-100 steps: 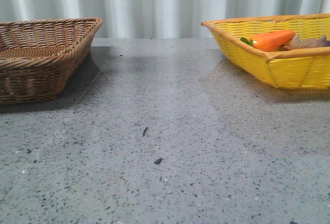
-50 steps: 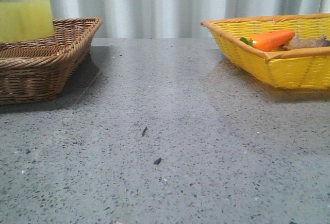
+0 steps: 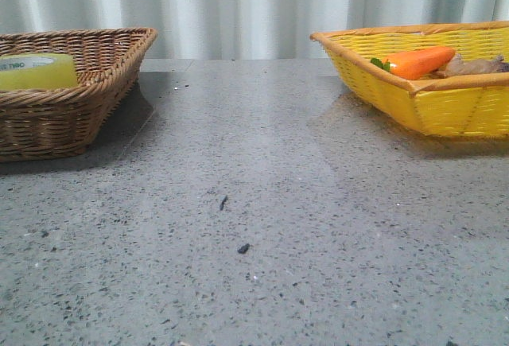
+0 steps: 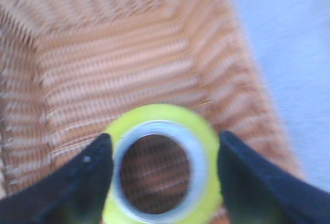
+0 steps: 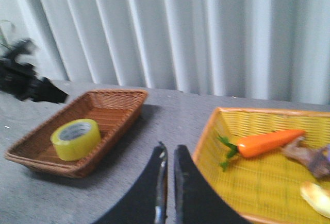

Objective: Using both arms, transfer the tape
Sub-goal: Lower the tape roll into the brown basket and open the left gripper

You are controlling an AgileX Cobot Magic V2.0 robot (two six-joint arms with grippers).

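Observation:
The tape [image 3: 36,71], a yellow roll with a white core, lies flat inside the brown wicker basket [image 3: 87,99] at the far left. In the left wrist view the tape [image 4: 161,113] lies on the basket floor [image 4: 118,54], seen between my left gripper's [image 4: 165,135] spread fingers. That gripper is open and does not hold it. The right wrist view shows the tape [image 5: 76,139] free in the basket [image 5: 121,108], with my left arm [image 5: 31,85] off beside it. My right gripper [image 5: 169,149] is shut and empty, above the table between the two baskets. Neither gripper shows in the front view.
A yellow basket [image 3: 445,111] stands at the far right with an orange carrot [image 3: 417,61] and other food pieces in it; it also shows in the right wrist view [image 5: 202,139]. Grey speckled table [image 3: 254,203] lies between the baskets. A curtain hangs behind.
The tape came into view half a second ago, in the air above the brown basket, and has come down to rest inside it.

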